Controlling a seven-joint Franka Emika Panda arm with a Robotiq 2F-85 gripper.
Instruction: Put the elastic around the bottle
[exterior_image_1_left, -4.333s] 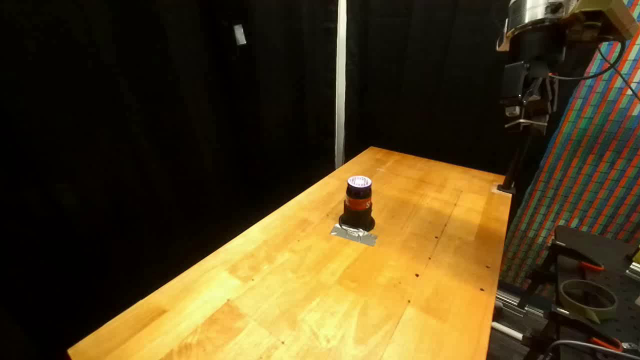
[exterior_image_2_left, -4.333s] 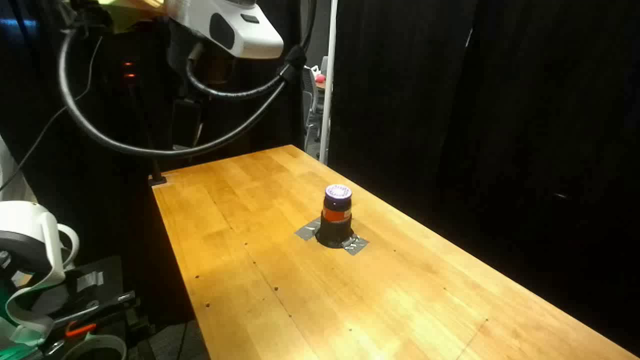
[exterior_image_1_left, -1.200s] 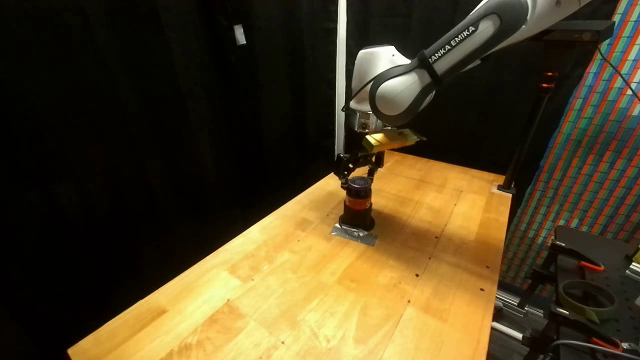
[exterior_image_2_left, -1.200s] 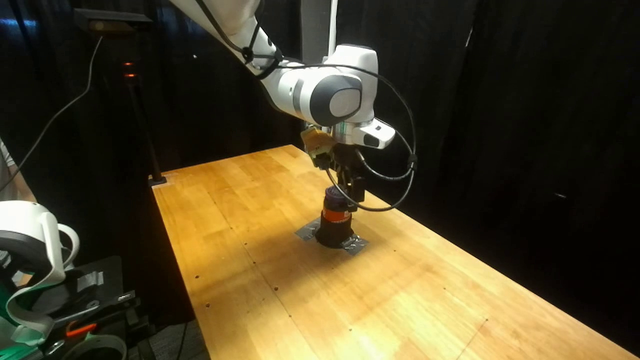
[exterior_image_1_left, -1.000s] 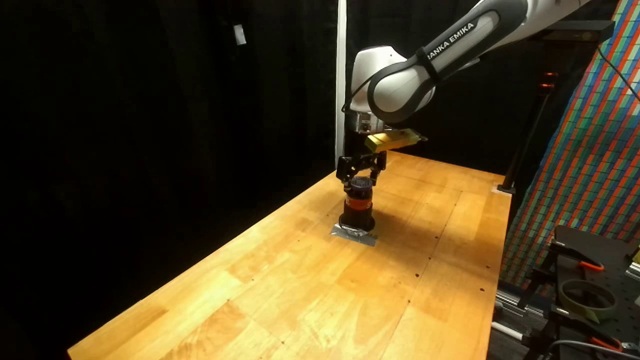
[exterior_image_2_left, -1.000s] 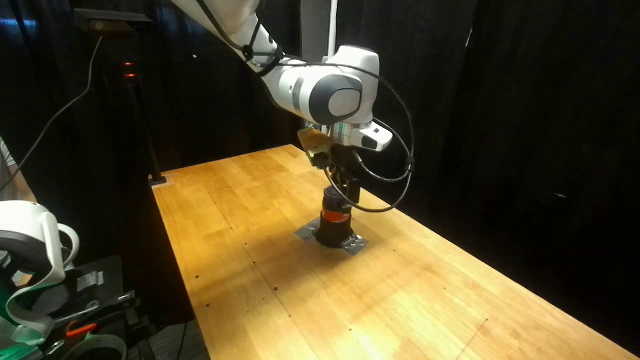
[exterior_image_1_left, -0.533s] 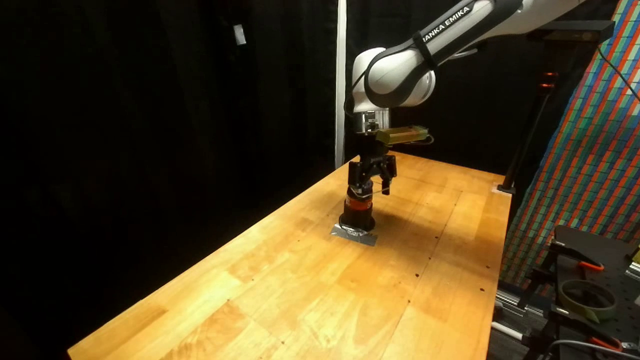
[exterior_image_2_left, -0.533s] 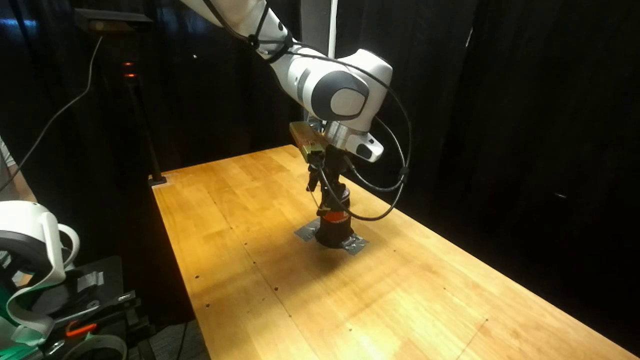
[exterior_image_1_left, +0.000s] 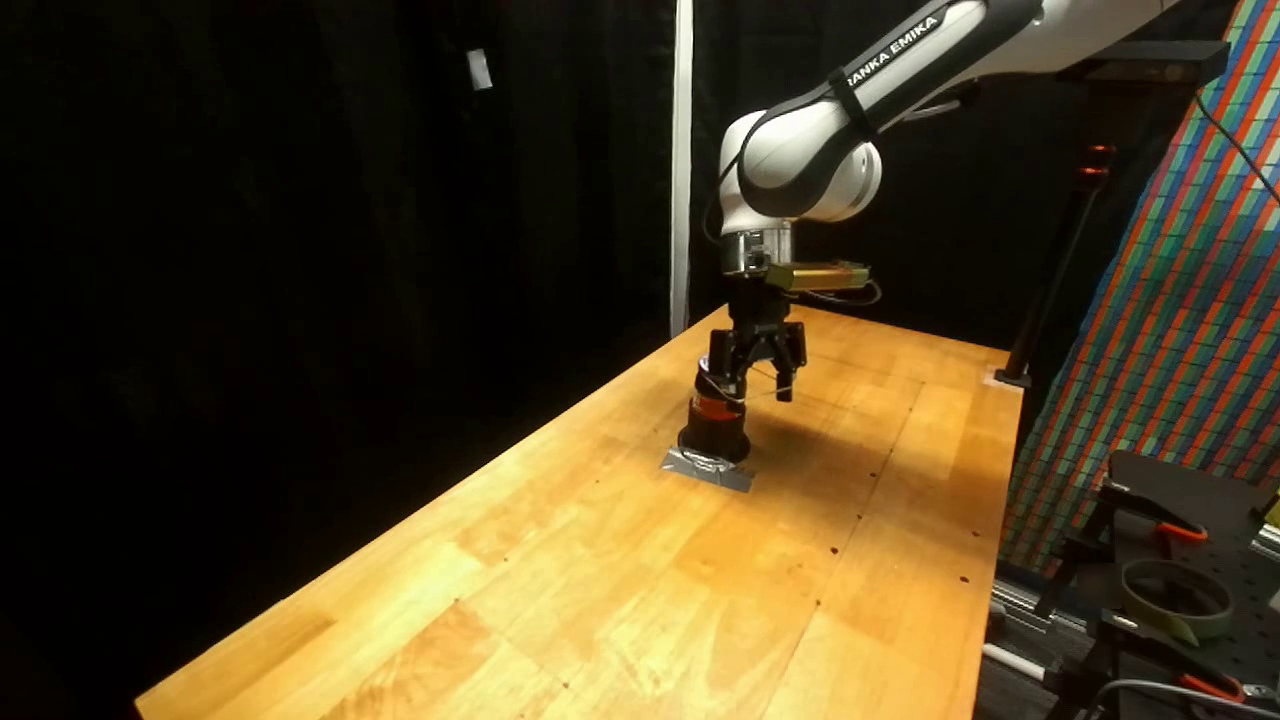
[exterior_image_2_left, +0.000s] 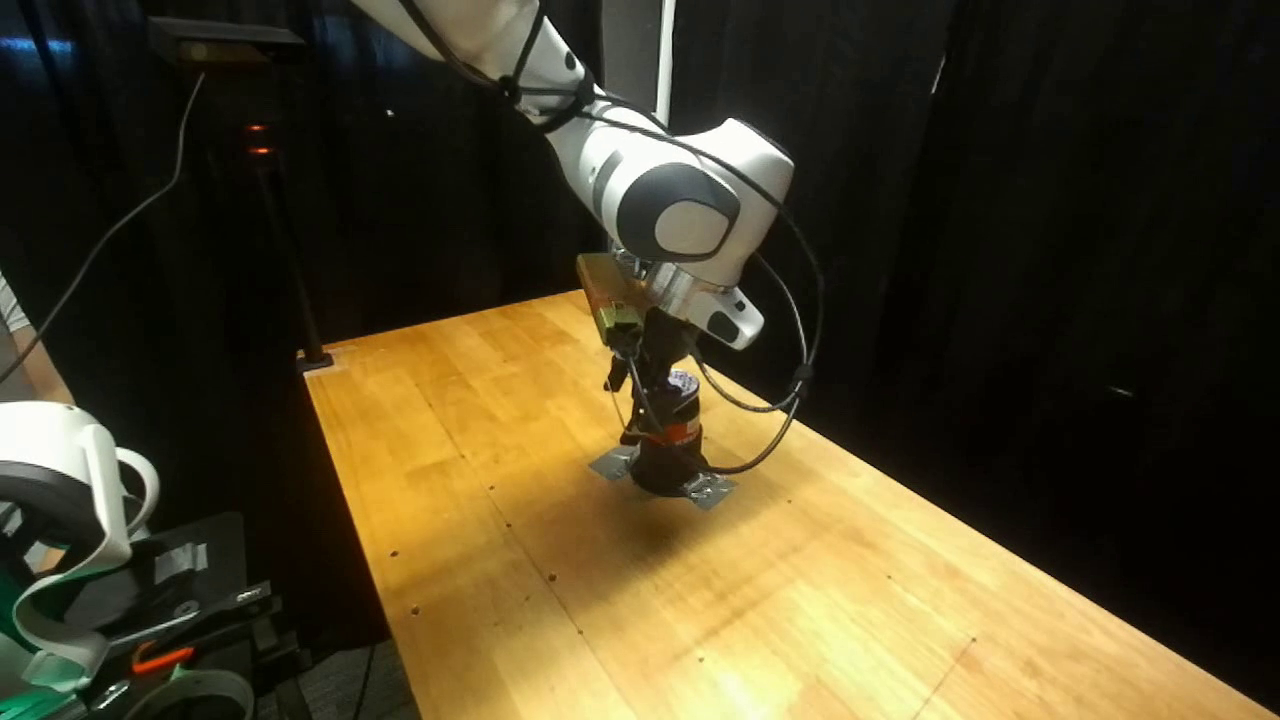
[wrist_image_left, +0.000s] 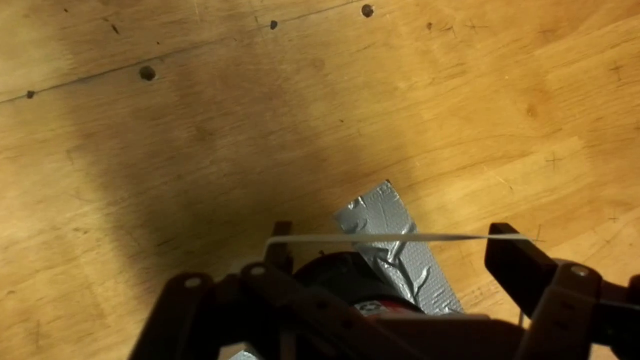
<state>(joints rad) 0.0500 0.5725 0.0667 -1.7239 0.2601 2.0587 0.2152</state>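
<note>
The dark bottle (exterior_image_1_left: 714, 409) with its orange-red band stands upright in a black base on the table; it also shows in an exterior view (exterior_image_2_left: 684, 431) and partly in the wrist view (wrist_image_left: 372, 306). My gripper (exterior_image_1_left: 763, 391) points down beside the bottle's upper part, one finger close against it; whether they touch I cannot tell. Its fingers (wrist_image_left: 392, 237) are spread. The pale elastic (wrist_image_left: 350, 238) is stretched between the fingertips. In an exterior view a thin pale line of elastic (exterior_image_1_left: 768, 393) also seems to cross the bottle's upper part. The far strand is hidden.
Silver tape (exterior_image_1_left: 708, 470) fixes the base to the wooden table (exterior_image_1_left: 640, 600); tape also shows in the wrist view (wrist_image_left: 425, 280). A black post (exterior_image_1_left: 1040, 290) stands at the table's corner. A dark side cart (exterior_image_1_left: 1190, 490) with a tape roll stands beside the table.
The arm has come over the table to the bottle. My gripper has shifted from above the cap to beside it and dropped lower, with the elastic on its fingers. The bottle has not visibly moved.
</note>
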